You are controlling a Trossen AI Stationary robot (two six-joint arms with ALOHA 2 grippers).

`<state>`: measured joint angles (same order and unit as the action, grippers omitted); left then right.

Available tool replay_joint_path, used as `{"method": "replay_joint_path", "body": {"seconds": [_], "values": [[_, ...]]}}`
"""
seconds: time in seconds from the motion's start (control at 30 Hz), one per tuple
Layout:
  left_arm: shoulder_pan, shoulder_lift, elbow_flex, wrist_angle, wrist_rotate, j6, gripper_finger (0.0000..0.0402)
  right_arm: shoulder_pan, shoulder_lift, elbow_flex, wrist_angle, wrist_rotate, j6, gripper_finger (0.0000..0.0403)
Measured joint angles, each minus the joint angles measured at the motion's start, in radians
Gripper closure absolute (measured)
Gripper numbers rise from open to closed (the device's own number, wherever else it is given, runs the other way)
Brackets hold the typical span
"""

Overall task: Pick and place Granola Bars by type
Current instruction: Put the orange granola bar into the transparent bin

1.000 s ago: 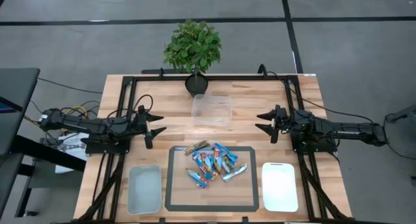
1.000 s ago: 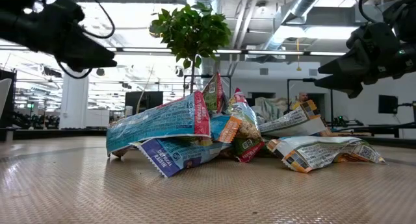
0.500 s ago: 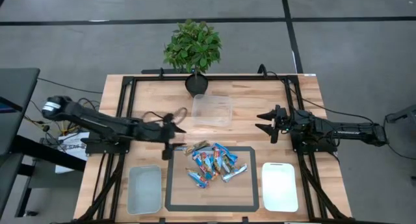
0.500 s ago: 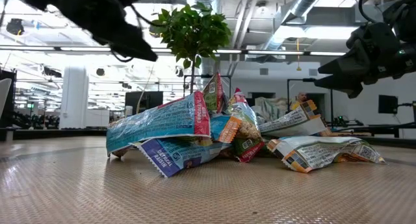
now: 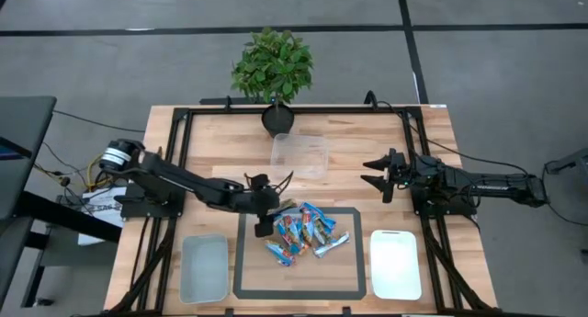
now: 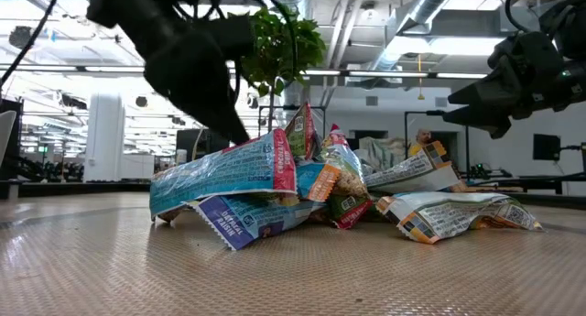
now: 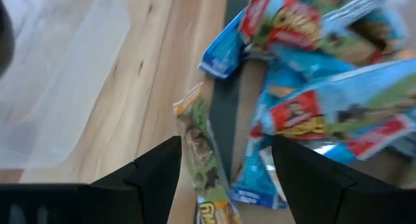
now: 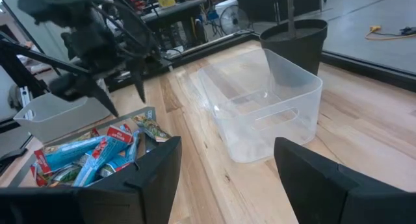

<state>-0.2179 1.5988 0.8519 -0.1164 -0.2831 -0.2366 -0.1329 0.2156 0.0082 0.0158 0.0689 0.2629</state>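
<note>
The granola bars lie heaped on a dark-rimmed mat; most are blue, some red-orange. In the low view the heap fills the middle. One brownish-green bar lies apart, across the mat's far-left rim. My left gripper hangs open over that corner of the heap, pointing down, and in the left wrist view its fingers stand on either side of the brownish bar without touching it. My right gripper waits open above the table's right side.
A clear bin stands just beyond the mat, with a potted plant behind it. A pale bin sits left of the mat and a white one right of it. A black frame runs round the table.
My left arm has swung out from its waiting place at the table's left, toward the right and near side, and has tipped its gripper down over the far-left corner of the bar heap. The bars have not moved.
</note>
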Motion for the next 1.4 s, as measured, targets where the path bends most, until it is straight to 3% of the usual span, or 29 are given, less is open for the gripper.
{"method": "replay_joint_path", "body": {"seconds": [0.6, 1.0, 1.13, 1.4], "values": [[0.064, 0.156, 0.003, -0.024, 0.037, -0.101, 0.0177, 0.0, 0.0, 0.0, 0.014, 0.005, 0.0, 0.0163], [0.064, 0.141, 0.002, 0.076, 0.039, 0.011, 0.031, 0.0, 0.0, 0.0, 0.014, 0.001, 0.0, 0.0163], [0.064, 0.108, 0.001, 0.145, 0.031, 0.047, 0.0338, 0.0, 0.0, 0.0, 0.014, 0.001, 0.0, 0.0163], [0.064, 0.042, 0.001, 0.187, -0.086, 0.067, 0.0373, 0.0, 0.0, 0.0, 0.014, 0.001, 0.0, 0.0163]]}}
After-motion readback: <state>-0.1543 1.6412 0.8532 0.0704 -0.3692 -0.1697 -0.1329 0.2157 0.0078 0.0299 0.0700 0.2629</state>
